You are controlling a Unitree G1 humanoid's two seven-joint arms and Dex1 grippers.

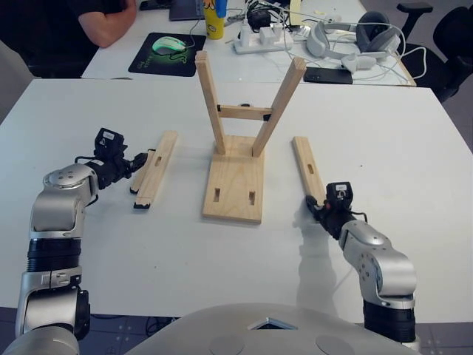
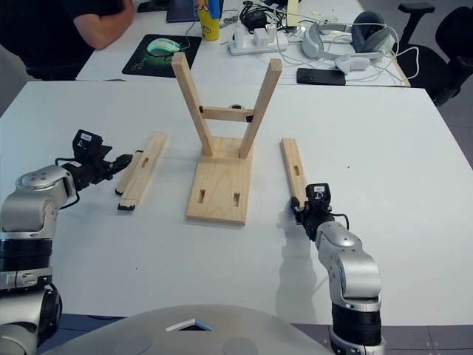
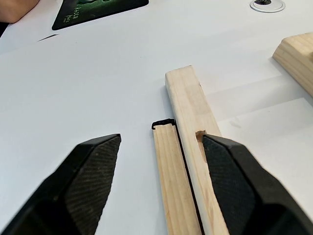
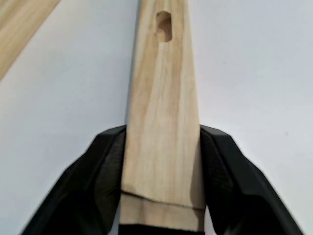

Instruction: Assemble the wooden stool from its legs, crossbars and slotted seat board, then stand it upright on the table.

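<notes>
Pale wooden slotted seat board (image 1: 235, 181) flat mid-tabletop, two upright legs (image 1: 211, 96) and crossbar (image 1: 244, 112) standing in it. Right gripper (image 1: 318, 208) pinches loose wooden leg (image 1: 305, 164); left gripper (image 1: 139, 163) spread at two wooden pieces (image 1: 157, 166), left side.

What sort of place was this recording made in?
Probably an office or lab: the white table with the half-built stool adjoins a desk carrying a mouse on its pad and headphones, with an office chair beside it.
</notes>
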